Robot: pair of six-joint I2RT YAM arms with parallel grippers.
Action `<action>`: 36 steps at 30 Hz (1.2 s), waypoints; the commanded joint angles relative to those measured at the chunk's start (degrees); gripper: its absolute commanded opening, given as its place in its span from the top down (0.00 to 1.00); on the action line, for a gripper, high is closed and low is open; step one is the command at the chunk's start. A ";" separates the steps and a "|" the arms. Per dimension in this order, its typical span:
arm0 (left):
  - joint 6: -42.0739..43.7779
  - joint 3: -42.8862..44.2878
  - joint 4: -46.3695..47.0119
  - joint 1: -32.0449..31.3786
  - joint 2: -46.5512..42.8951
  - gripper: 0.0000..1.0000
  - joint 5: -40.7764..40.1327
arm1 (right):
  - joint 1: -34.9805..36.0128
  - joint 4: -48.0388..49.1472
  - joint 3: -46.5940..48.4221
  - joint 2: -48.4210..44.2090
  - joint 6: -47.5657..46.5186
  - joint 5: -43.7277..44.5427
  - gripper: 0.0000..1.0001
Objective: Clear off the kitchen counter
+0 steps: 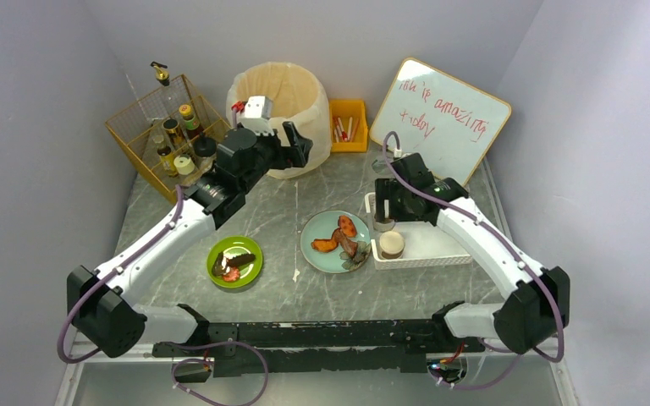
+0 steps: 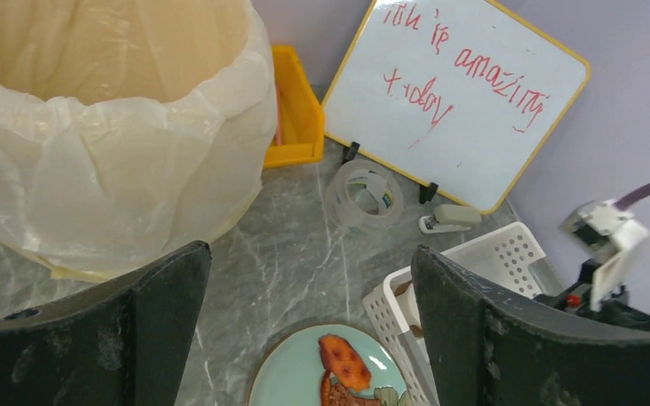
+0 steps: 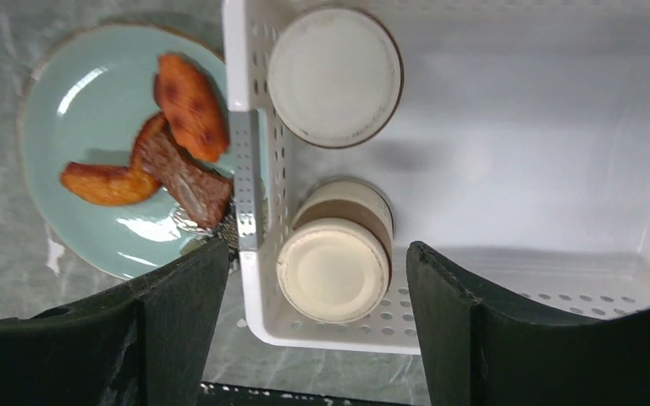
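Observation:
The kitchen counter (image 1: 281, 207) is grey marble-look. On it lie a pale blue plate (image 1: 336, 241) with fried pieces and a green plate (image 1: 234, 261) with scraps. My left gripper (image 1: 301, 145) hangs open and empty beside the bag-lined bin (image 1: 279, 114); the left wrist view shows counter and part of the pale blue plate between its fingers (image 2: 165, 326). My right gripper (image 3: 317, 254) is open over the white basket (image 3: 559, 279), its jaws above a lidded brown cup (image 3: 334, 266) without touching it. A second lidded cup (image 3: 335, 76) stands in the same basket.
A wire basket of bottles (image 1: 165, 131) stands at the back left, a yellow box (image 1: 349, 125) and a whiteboard (image 1: 440, 118) at the back. A tape roll (image 2: 364, 196) and a stapler (image 2: 448, 218) lie before the whiteboard. A black rail (image 1: 322, 334) runs along the near edge.

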 commanded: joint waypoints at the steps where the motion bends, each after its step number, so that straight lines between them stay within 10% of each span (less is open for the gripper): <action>1: 2.38 0.96 -2.24 0.29 -2.55 0.07 -2.61 | 0.17 5.49 2.70 -4.59 -0.06 2.04 0.20; 19: 2.69 -3.43 -12.95 0.23 -1.59 0.10 3.37 | 0.15 21.68 -1.26 -16.60 1.55 -2.23 0.18; 36: -3.78 -20.20 -4.29 0.22 5.43 0.16 15.66 | 0.11 21.47 -1.06 -16.39 1.56 -1.83 0.17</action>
